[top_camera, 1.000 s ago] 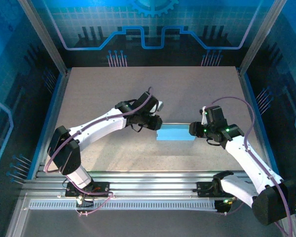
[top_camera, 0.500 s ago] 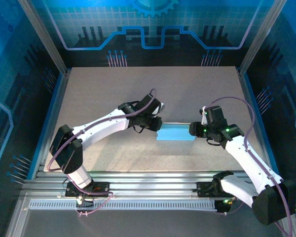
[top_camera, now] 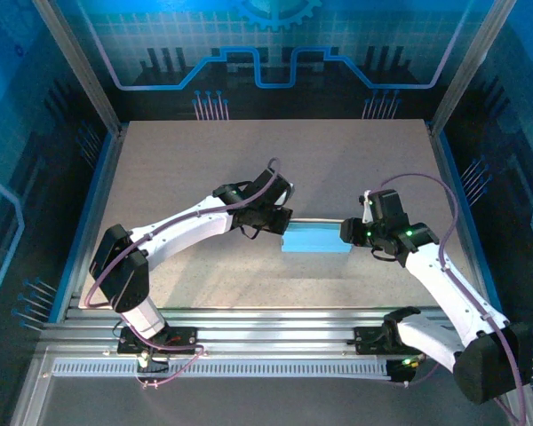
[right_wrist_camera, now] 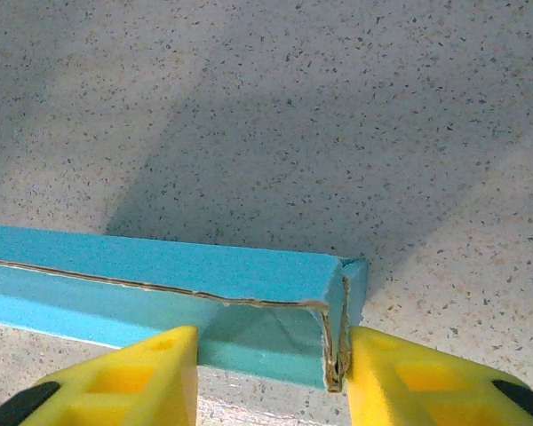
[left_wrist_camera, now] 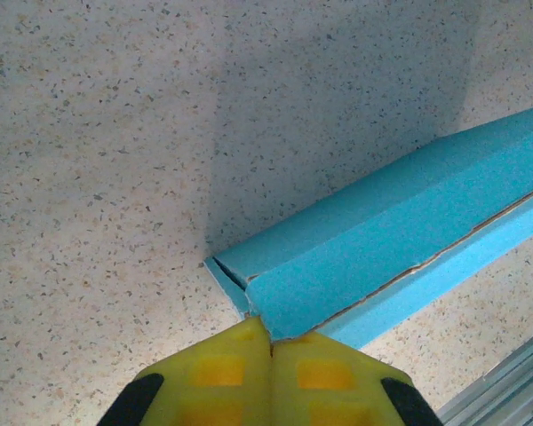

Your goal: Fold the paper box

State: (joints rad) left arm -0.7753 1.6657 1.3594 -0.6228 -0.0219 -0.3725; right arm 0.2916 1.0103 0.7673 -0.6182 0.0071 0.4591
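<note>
The paper box (top_camera: pixel 315 240) is a long light blue cardboard piece lying mid-table between both arms. My left gripper (top_camera: pixel 282 226) is at its left end, shut; in the left wrist view its yellow fingertips (left_wrist_camera: pixel 271 342) meet just at the box's (left_wrist_camera: pixel 382 248) near corner, with nothing visibly pinched. My right gripper (top_camera: pixel 349 232) is at the right end and stands open (right_wrist_camera: pixel 274 342). Its right finger (right_wrist_camera: pixel 377 359) rests against the folded end flap of the box (right_wrist_camera: pixel 204 266), and its left finger sits in front of the long wall. The lid seam gapes slightly.
The speckled table (top_camera: pixel 249 160) has blue side rails (top_camera: pixel 93 213) and a metal rail strip (top_camera: pixel 275 324) along the near edge by the arm bases. Dark enclosure walls stand behind.
My left gripper has closed and shifted slightly right onto the box's left corner. The right arm and the box have stayed put.
</note>
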